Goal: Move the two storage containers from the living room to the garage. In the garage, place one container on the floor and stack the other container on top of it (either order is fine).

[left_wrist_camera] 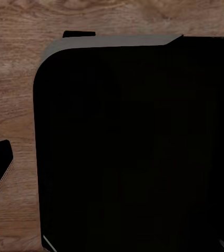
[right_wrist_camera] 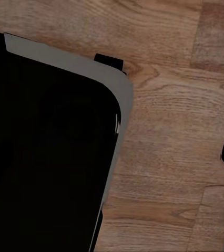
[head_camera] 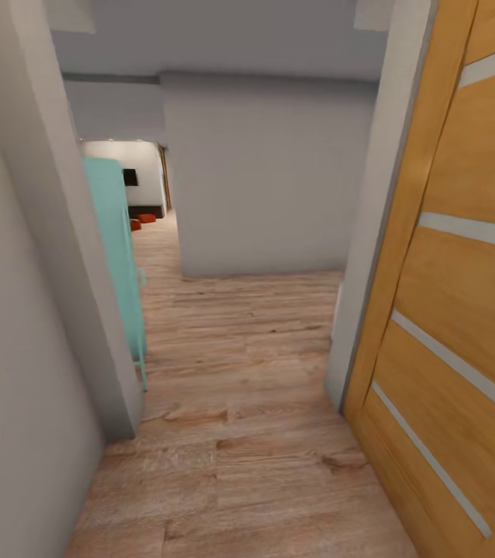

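Hallway seen from the head camera during transit. A grey wall closes the left side and ends in a projecting corner; a second grey wall blocks the passage ahead, so the route bends left past it. An open wooden plank door with pale inlaid strips stands along the right side. The light wood plank floor runs through the gap between corner and door. A turquoise panel, perhaps a door or cabinet side, stands just beyond the left corner. Far down the corridor lies the living room, where the two storage containers show as small orange-red shapes on the floor below a black wall TV.

Both wrist cameras look down on a large black rounded body, apparently the robot's own base, over the planks; neither end effector's opening can be judged, and nothing is seen held.

Judged risks: the passage is narrow, so the base could clip the left corner, the turquoise panel or the door edge; a late turn would meet the far wall.
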